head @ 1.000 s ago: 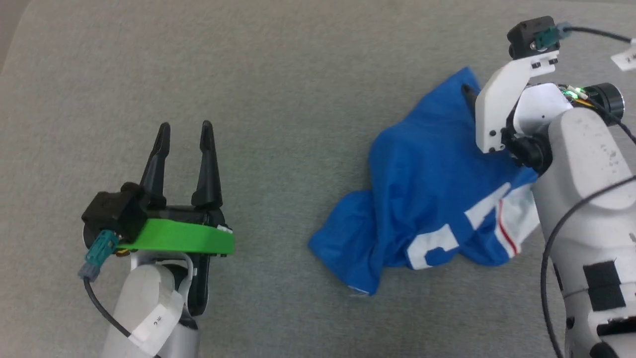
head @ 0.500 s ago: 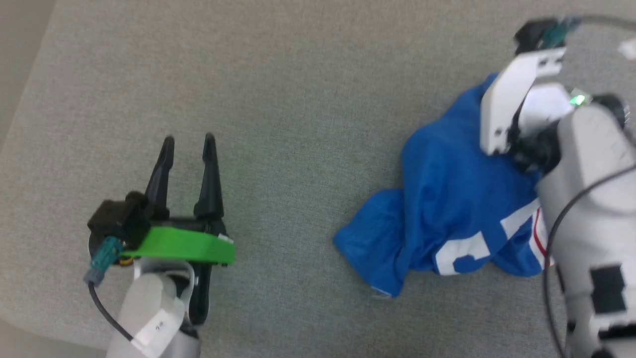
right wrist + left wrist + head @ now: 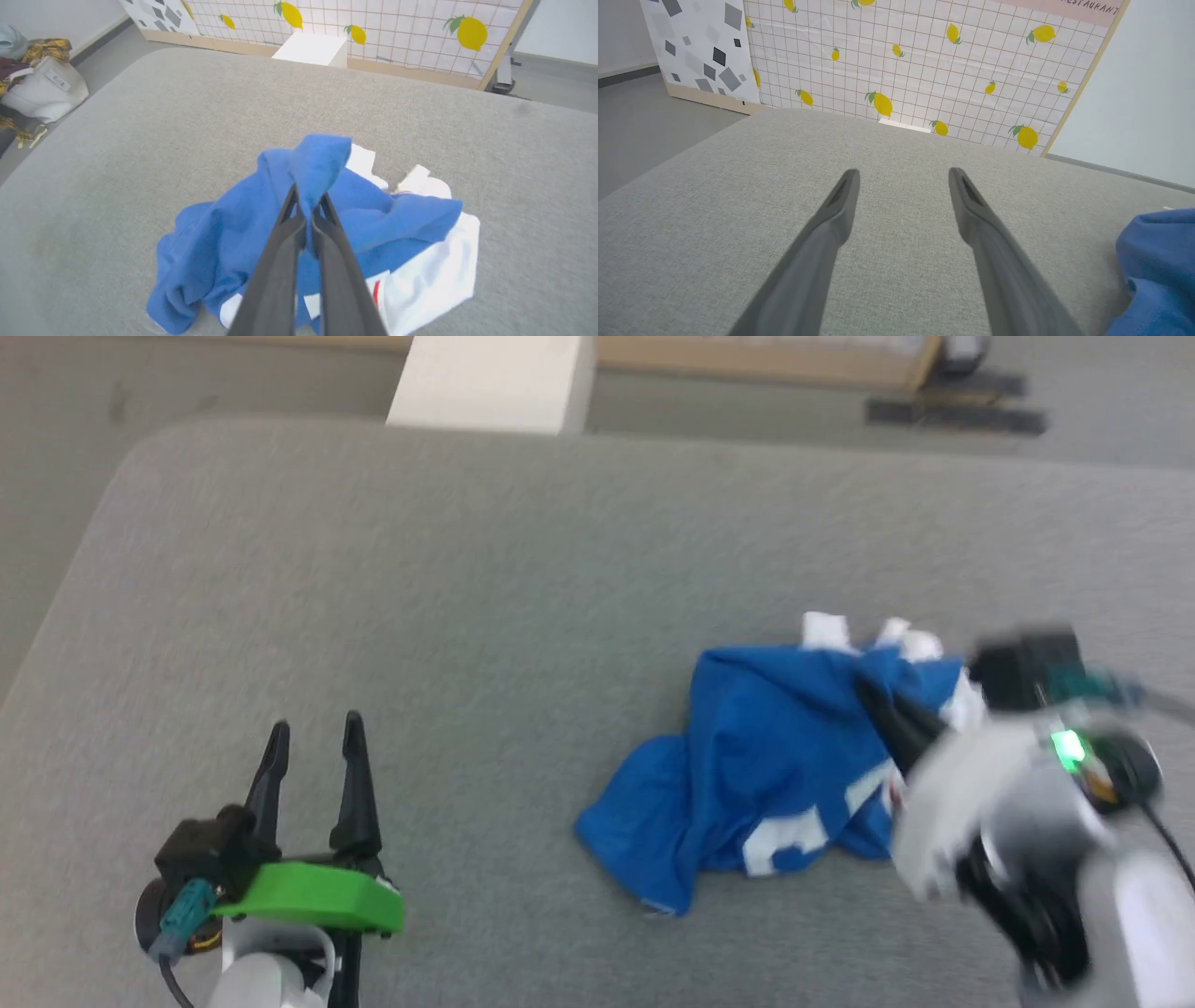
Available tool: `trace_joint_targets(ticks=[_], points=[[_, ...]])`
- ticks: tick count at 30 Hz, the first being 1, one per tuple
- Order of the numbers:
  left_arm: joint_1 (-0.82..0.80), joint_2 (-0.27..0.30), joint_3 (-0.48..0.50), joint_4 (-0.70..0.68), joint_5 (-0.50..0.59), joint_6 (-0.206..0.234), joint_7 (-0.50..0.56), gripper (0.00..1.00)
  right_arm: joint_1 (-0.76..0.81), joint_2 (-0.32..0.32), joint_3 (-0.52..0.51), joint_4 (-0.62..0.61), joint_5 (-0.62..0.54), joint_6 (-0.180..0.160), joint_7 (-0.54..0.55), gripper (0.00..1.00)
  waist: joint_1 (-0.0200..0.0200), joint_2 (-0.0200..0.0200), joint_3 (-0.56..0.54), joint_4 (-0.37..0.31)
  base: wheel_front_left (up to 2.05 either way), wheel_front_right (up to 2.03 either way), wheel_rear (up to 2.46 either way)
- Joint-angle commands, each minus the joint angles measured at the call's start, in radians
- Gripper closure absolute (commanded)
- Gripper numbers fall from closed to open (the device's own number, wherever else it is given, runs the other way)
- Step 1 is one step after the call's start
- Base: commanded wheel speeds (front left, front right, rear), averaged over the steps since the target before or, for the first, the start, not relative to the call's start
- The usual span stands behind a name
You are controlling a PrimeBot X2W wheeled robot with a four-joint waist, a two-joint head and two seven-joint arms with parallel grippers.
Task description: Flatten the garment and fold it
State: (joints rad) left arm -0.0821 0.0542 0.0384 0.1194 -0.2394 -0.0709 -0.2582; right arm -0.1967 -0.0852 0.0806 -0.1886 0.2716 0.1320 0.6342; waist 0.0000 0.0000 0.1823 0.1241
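The garment [image 3: 766, 775] is a bright blue T-shirt with white sleeves and white numerals, lying crumpled at the right of the grey padded table [image 3: 523, 579]. My right gripper [image 3: 873, 695] is shut on a fold of its blue cloth. In the right wrist view that fold [image 3: 317, 163] stands up pinched between the gripper's [image 3: 307, 198] dark fingers, with white sleeve cloth [image 3: 430, 275] below. My left gripper [image 3: 313, 733] hangs open over bare table at the lower left, apart from the shirt. Its wrist view shows the gripper [image 3: 901, 175] empty, with a blue edge of the garment [image 3: 1157, 261] at the right.
Beyond the table's far edge stand a white box [image 3: 490, 378] and a lemon-patterned panel [image 3: 924, 60]. A white bag with clothes [image 3: 37, 84] sits on the floor off the table's left side. Wide bare table lies between the grippers.
The head camera has tilted up, so the table's far edge and floor now show. My right gripper has lifted a fold of the shirt, uncovering white sleeves behind it. The left gripper stays open.
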Motion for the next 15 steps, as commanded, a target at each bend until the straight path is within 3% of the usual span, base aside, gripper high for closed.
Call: trace_joint_targets(ticks=[1,6,10,14,15], points=[[0.017,-0.004,0.003,-0.001,0.010,-0.006,-0.004,0.00,0.065,-0.002,-0.015,-0.047,-0.005,-0.001,0.012,1.00,0.0000,0.0000,-0.126,-0.119,0.00,0.00,0.00],[0.037,-0.004,0.006,-0.003,0.012,-0.009,-0.004,0.00,0.308,0.017,-0.080,-0.145,-0.032,-0.001,0.089,1.00,0.0000,0.0000,-0.146,-0.141,0.00,0.00,0.00],[0.041,-0.004,-0.007,0.000,0.004,-0.008,-0.004,0.00,0.438,0.030,-0.161,-0.099,-0.075,-0.001,0.139,1.00,0.0000,0.0000,-0.144,-0.147,0.00,0.00,0.00],[0.039,-0.004,-0.019,0.002,-0.001,-0.004,-0.004,0.00,0.472,0.034,-0.239,-0.008,-0.114,-0.001,0.132,1.00,0.0000,0.0000,-0.134,-0.151,0.00,0.00,0.00],[0.038,-0.004,-0.022,0.002,-0.001,-0.004,-0.004,0.00,0.465,0.034,-0.250,0.007,-0.111,-0.001,0.106,0.57,0.0000,0.0000,-0.130,-0.151,0.00,0.00,0.00]])
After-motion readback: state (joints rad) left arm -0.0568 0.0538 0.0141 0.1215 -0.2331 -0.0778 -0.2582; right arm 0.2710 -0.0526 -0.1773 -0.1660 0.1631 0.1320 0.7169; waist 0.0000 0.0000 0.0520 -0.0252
